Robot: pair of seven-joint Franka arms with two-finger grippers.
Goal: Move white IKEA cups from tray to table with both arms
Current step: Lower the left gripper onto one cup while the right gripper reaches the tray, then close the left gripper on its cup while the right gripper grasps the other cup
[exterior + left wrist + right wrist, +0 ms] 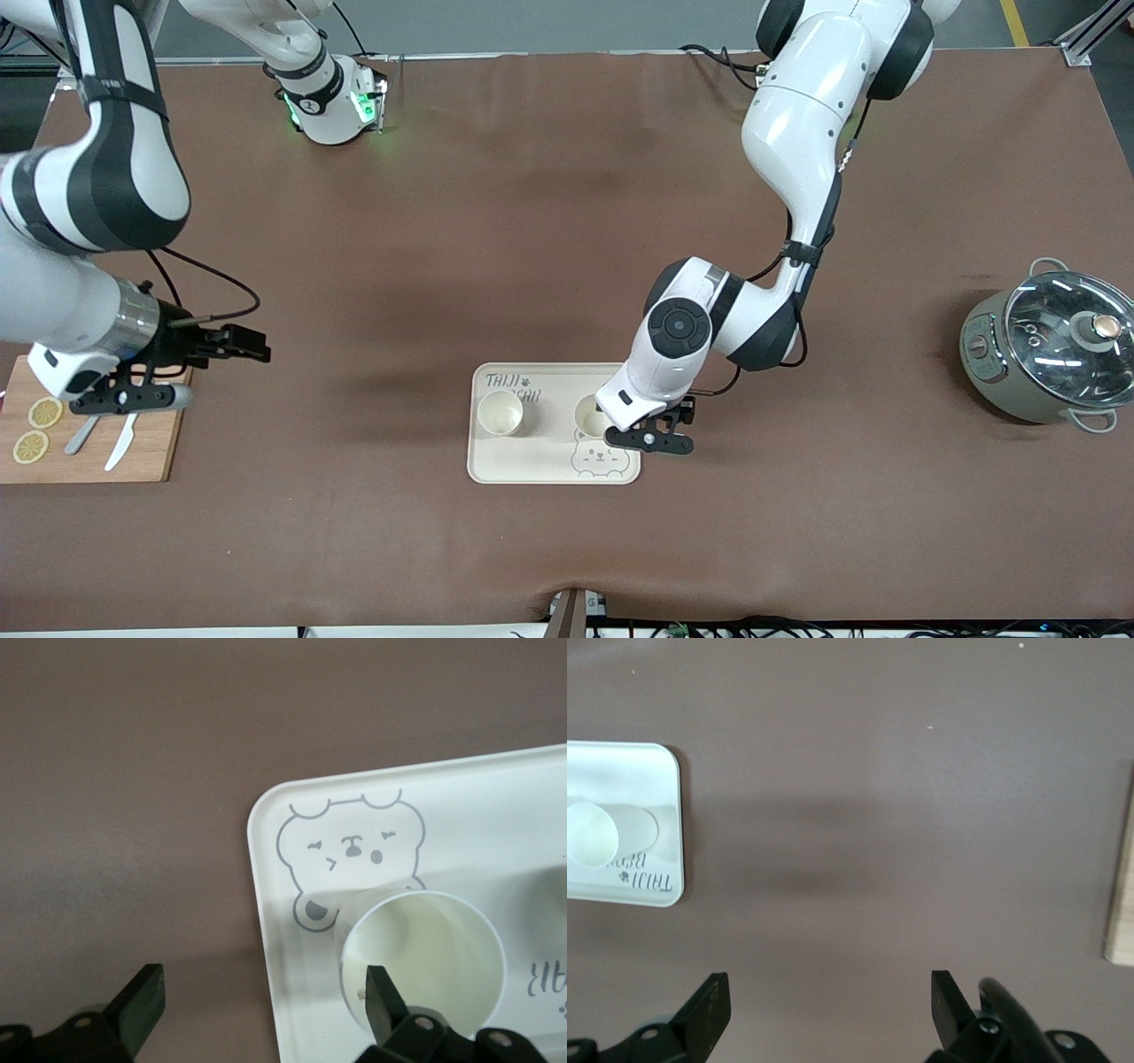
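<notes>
A brown mat covers the table (532, 221). Both white cups, one (500, 413) toward the right arm's end and one (589, 413) partly under the left arm, stand upright on the bear-print tray (532, 465). The left gripper (266, 1001) hangs wide open over the tray's edge at the second cup's four o'clock. The right gripper (830, 1005), also wide open, moves in past the wooden board (151, 443) at the tray's nine o'clock; a lidded pot (1050, 354) stands at three.

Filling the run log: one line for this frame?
cups: both cups on tray | left gripper: open over tray edge | right gripper: open, moves toward tray
</notes>
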